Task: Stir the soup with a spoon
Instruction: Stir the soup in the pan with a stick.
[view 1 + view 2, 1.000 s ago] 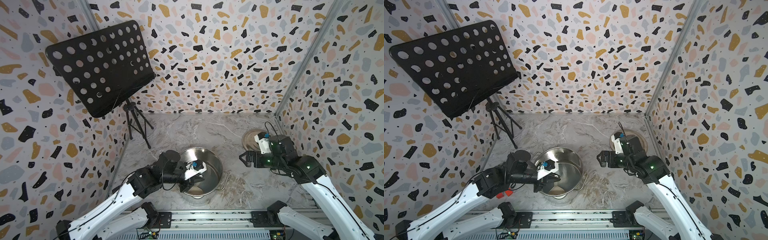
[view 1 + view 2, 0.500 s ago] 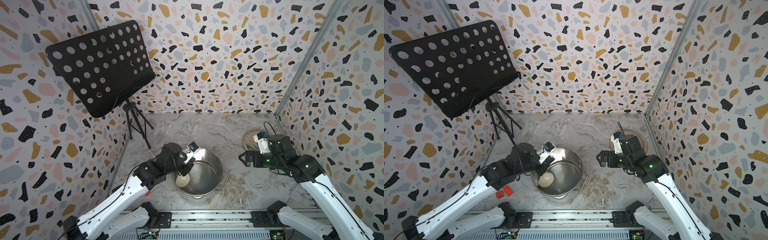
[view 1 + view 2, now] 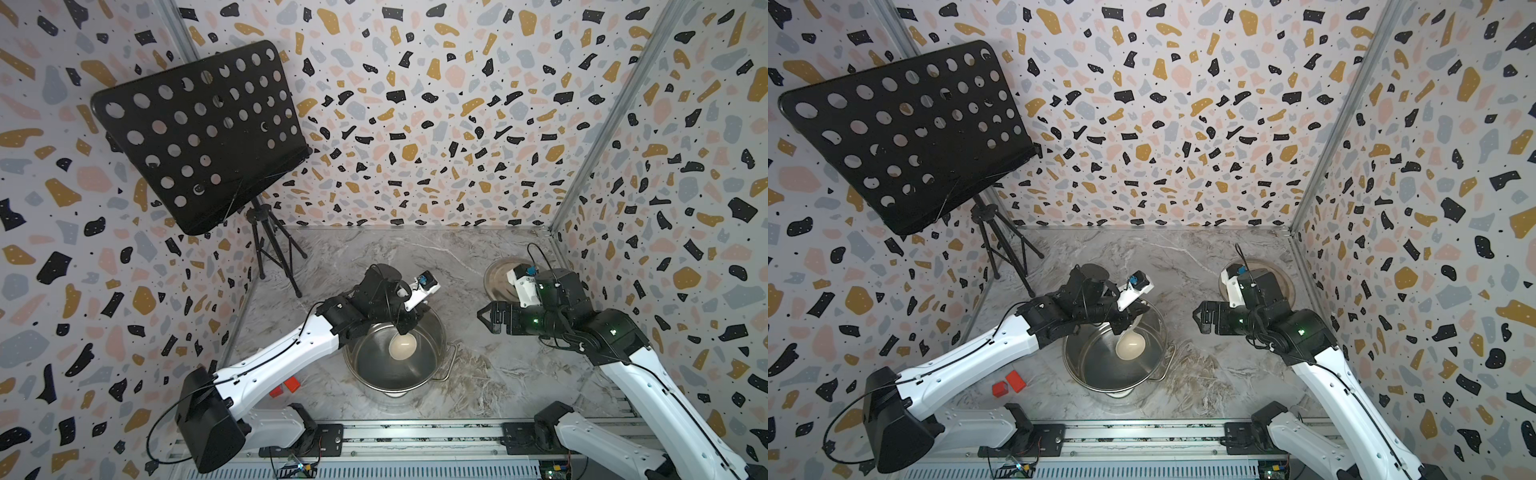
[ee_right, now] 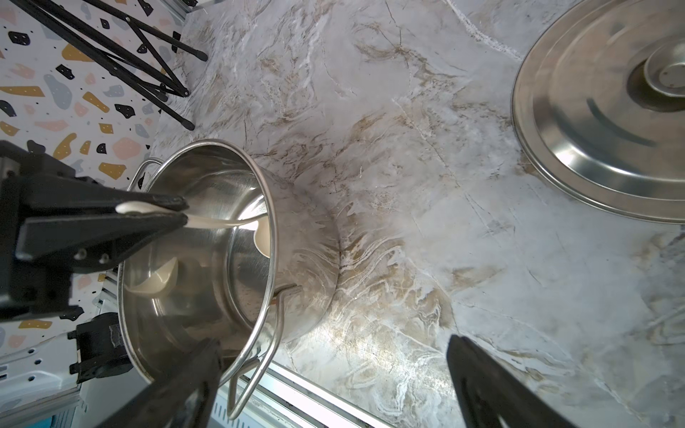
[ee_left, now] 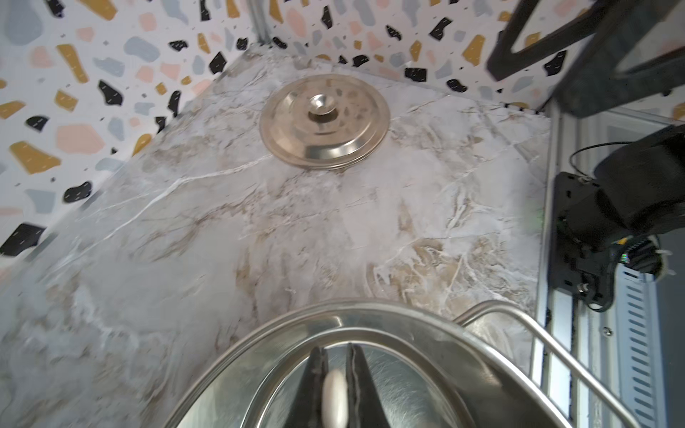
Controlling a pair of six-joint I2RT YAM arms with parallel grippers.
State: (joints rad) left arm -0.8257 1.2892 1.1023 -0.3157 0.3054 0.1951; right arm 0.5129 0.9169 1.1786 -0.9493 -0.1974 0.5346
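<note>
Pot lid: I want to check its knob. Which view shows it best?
Left wrist view: the whole lid lies unobstructed, knob visible. The right wrist view crops it; in both top views the right arm covers much of it.

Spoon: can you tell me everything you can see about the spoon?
The spoon is a cream-white ladle that looks like plastic, with a round deep bowl and a long slim handle. The left gripper is shut on the handle near its upper end, so the handle slopes down into the pot and the bowl sits low inside. No soup shows around it. Whether the bowl touches the pot's steel I cannot tell.
</note>
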